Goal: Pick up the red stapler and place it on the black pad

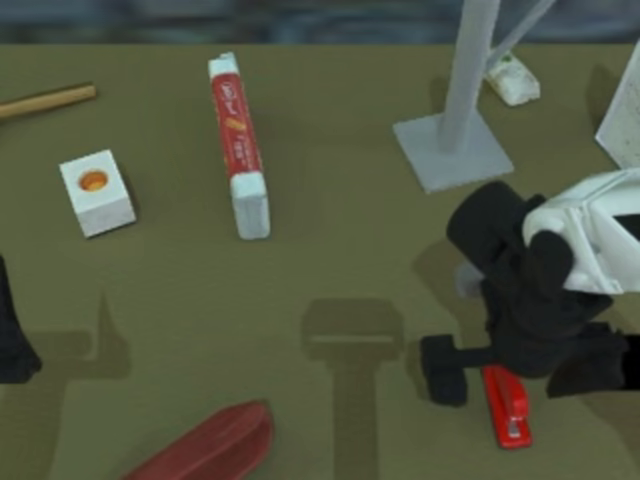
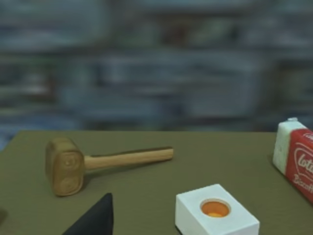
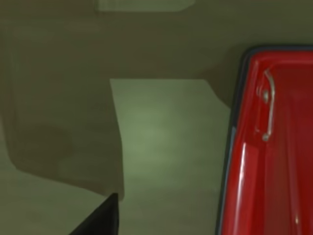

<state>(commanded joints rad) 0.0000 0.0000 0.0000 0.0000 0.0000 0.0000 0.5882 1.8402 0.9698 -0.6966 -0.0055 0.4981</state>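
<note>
The red stapler lies near the table's front right, and its white label end points toward the front edge. My right gripper hangs low right over the stapler's far end and stands open, with one black finger to the stapler's left. The right wrist view shows the stapler large and close, beside one dark fingertip with bare table between them. The black pad is partly in view at the right edge. My left gripper is parked at the left edge, open, and one of its fingertips shows.
A long red-and-white box lies at the back centre-left. A white block with an orange hole and a wooden mallet are at the left. A dark red leaf-shaped object lies at the front. A white stand rises at the back right.
</note>
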